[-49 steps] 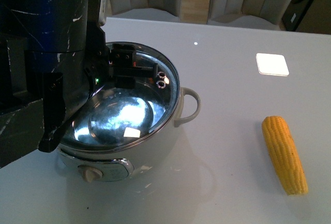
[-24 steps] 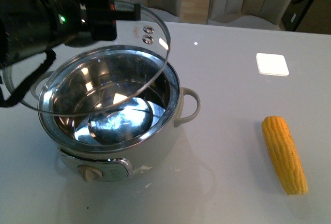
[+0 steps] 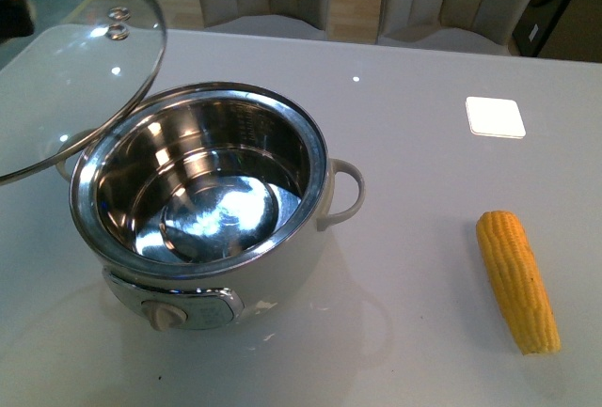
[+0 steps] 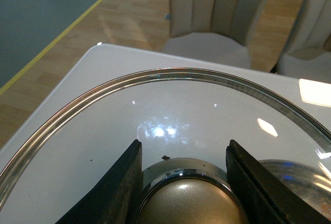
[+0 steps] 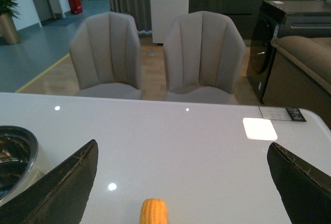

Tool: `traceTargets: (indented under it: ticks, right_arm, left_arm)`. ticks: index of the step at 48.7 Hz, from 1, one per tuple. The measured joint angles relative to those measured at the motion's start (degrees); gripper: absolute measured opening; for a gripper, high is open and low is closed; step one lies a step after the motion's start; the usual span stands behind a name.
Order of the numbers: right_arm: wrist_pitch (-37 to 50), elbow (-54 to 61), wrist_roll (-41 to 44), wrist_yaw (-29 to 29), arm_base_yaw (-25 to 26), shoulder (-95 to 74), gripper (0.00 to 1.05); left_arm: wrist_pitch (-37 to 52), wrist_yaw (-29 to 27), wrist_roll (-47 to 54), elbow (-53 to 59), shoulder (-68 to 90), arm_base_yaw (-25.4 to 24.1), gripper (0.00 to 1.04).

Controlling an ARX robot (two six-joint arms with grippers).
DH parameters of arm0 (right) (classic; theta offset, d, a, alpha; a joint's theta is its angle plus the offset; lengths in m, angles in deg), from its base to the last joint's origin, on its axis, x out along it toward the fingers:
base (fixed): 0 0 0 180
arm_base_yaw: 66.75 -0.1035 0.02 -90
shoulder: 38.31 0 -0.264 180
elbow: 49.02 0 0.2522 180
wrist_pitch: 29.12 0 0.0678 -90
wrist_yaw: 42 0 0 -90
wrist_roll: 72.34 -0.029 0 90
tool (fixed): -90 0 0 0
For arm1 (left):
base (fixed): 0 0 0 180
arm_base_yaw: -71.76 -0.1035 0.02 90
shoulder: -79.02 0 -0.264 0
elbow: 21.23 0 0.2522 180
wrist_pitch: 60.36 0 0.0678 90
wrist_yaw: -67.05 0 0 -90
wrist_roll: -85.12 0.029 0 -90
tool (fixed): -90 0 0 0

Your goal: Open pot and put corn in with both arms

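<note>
The cream-white pot [image 3: 282,266] stands uncovered at the table's left, its steel bowl [image 3: 202,195] empty. A round glass lid [image 3: 66,78] is held tilted up and to the left of the pot. In the left wrist view my left gripper [image 4: 183,182] is shut on the lid's bronze knob [image 4: 191,203], with the lid's steel rim [image 4: 170,74] arching beyond. The corn [image 3: 517,280] lies on the table at the right. In the right wrist view my right gripper [image 5: 183,177] hangs wide open above the corn's tip [image 5: 153,212], and the pot's rim [image 5: 23,151] shows at the edge.
A white square light is reflected in the table at the far right. Two pale chairs [image 5: 155,53] stand behind the table's far edge. The pot's loop handle [image 3: 346,191] sticks out toward the corn.
The lid has been lifted off the pot and carried up and to the left. The left arm has left the middle of the front view. The corn has not moved.
</note>
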Motion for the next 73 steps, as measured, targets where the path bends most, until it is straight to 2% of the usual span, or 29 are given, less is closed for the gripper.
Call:
traceTargets:
  ticks: [10,21,28,34,40,55,73]
  right_arm:
    - [0.0,0.0,0.0,0.0,0.0,0.0,0.96]
    - [0.0,0.0,0.0,0.0,0.0,0.0,0.96]
    - [0.0,0.0,0.0,0.0,0.0,-0.02,0.96]
    - [0.0,0.0,0.0,0.0,0.0,0.0,0.96]
    - [0.0,0.0,0.0,0.0,0.0,-0.02,0.96]
    - [0.0,0.0,0.0,0.0,0.0,0.0,0.96]
    - [0.0,0.0,0.0,0.0,0.0,0.0,0.96]
  left_arm:
    - [4.85,3.54,2.32,3.43,1.14,-10.01,0.42]
    - [14.53,7.91,4.98,5.79,11.63,-25.88,0.42]
    - [21.88,10.01,6.86,5.81,21.38,-30.88,0.42]
    - [27.85,11.63,8.15,4.94,29.35,-31.69,0.42]
    - [30.18,12.48,8.57,2.36,34.6,-31.89,0.42]
    - [30.71,12.41,8.5,-4.72,43.3,-31.89,0.42]
    - [31.89,13.35,7.34,-13.38,52.87,-29.68,0.42]
